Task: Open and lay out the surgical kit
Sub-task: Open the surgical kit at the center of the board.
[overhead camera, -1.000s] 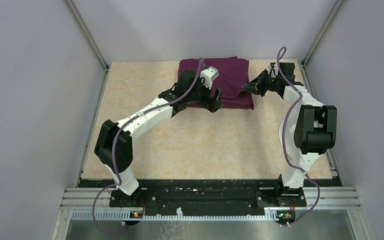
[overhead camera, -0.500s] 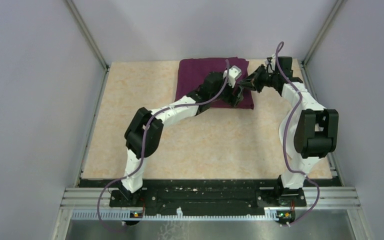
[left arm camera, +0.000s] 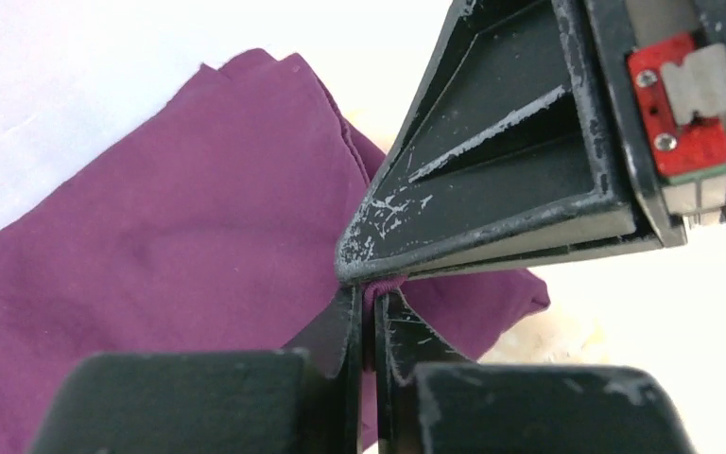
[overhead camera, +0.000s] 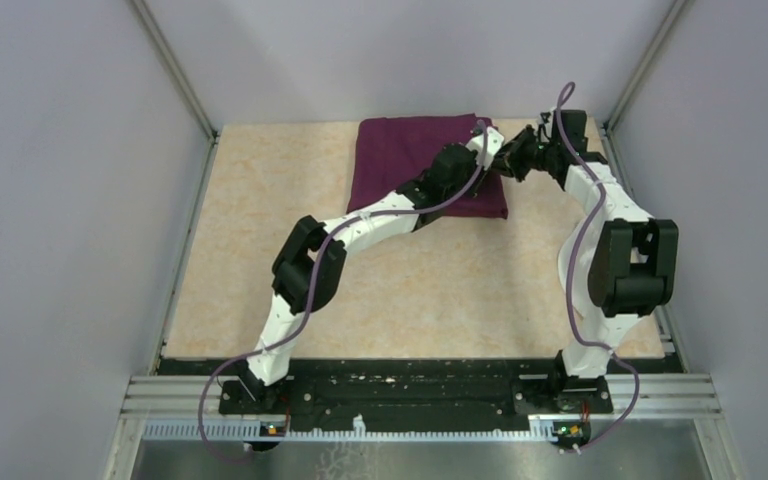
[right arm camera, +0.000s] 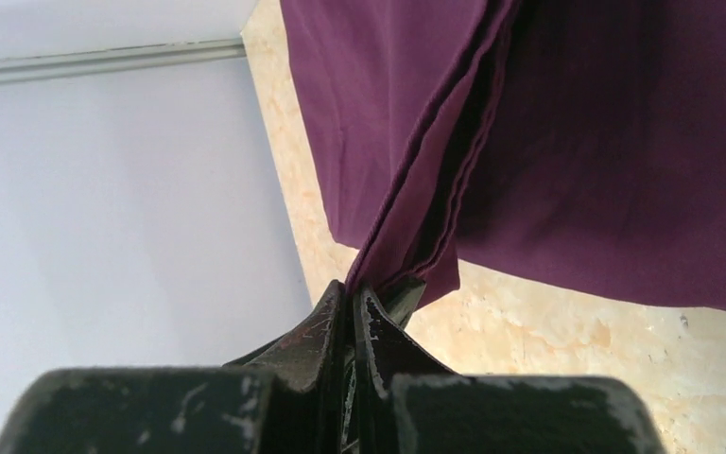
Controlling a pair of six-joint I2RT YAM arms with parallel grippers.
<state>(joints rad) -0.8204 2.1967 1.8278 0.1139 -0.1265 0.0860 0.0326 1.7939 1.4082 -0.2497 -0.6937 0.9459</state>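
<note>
The surgical kit is a folded dark purple wrap (overhead camera: 400, 165) lying at the far middle of the table. My two grippers meet at its right edge. The left gripper (overhead camera: 491, 160) reaches across the wrap, and in the left wrist view the left gripper (left arm camera: 371, 293) is shut on a small pinch of the purple cloth (left arm camera: 151, 255). It sits right under the right gripper's black finger (left arm camera: 510, 180). The right gripper (overhead camera: 508, 160) comes in from the right. In the right wrist view the right gripper (right arm camera: 352, 288) is shut on a raised fold of the cloth (right arm camera: 605, 142). The wrap hides what is inside it.
The beige tabletop (overhead camera: 400, 290) is bounded by grey walls and aluminium posts (overhead camera: 175, 75) at the back corners. The right wall (overhead camera: 720, 200) stands close behind the right arm. The black base rail (overhead camera: 410, 385) runs along the near edge.
My left arm has swung right across the wrap to its right edge, and its jaws have gone from open to shut on the cloth. The right gripper has kept its hold, shifting slightly back.
</note>
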